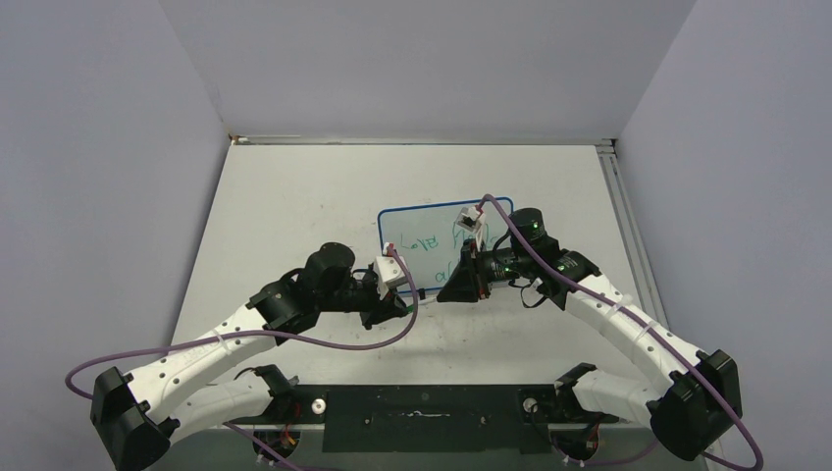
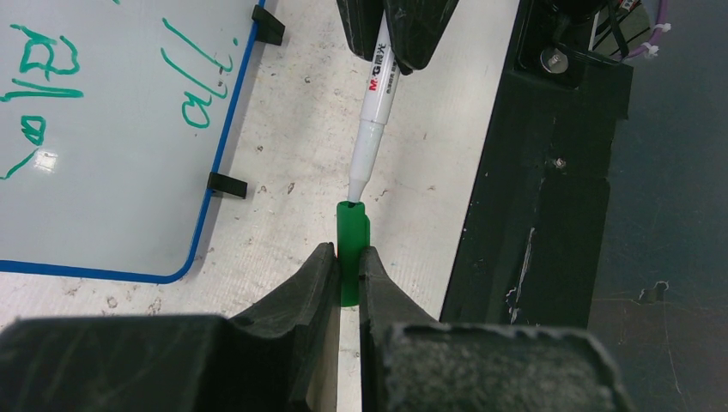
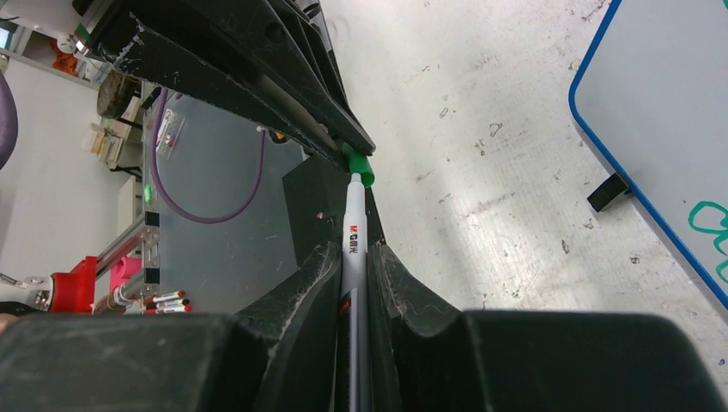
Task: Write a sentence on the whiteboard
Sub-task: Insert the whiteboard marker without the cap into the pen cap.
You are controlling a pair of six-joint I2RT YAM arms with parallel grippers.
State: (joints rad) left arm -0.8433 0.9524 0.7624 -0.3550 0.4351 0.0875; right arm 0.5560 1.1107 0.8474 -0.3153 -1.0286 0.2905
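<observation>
Left fingers (image 2: pixel 319 281) are pinched narrow around a green cap (image 2: pixel 351 230), gripping its closed end so that its open mouth points straight away from them. Off to their left, the whiteboard (image 2: pixel 112 180) lies flat on the tabletop (image 2: pixel 412 154), with its blue rim and two black feet (image 2: pixel 227 184) turned toward the fingers. The sentence (image 2: pixel 199 93) runs across the board in green marker; the word "all" is nearest the fingers and the rest is cut off at the frame edge. Directly ahead of the left fingertips, the marker (image 2: pixel 373 120) points nose first at the cap, and its tip meets the cap's mouth; how deep it sits inside cannot be told. Right fingers (image 3: pixel 397 287) are clamped tight on the marker's white barrel, behind the printed logo, and the barrel runs out between them toward the cap. To the right of the left fingers, a black base plate (image 2: pixel 549 189) lies along the tabletop's near edge.
</observation>
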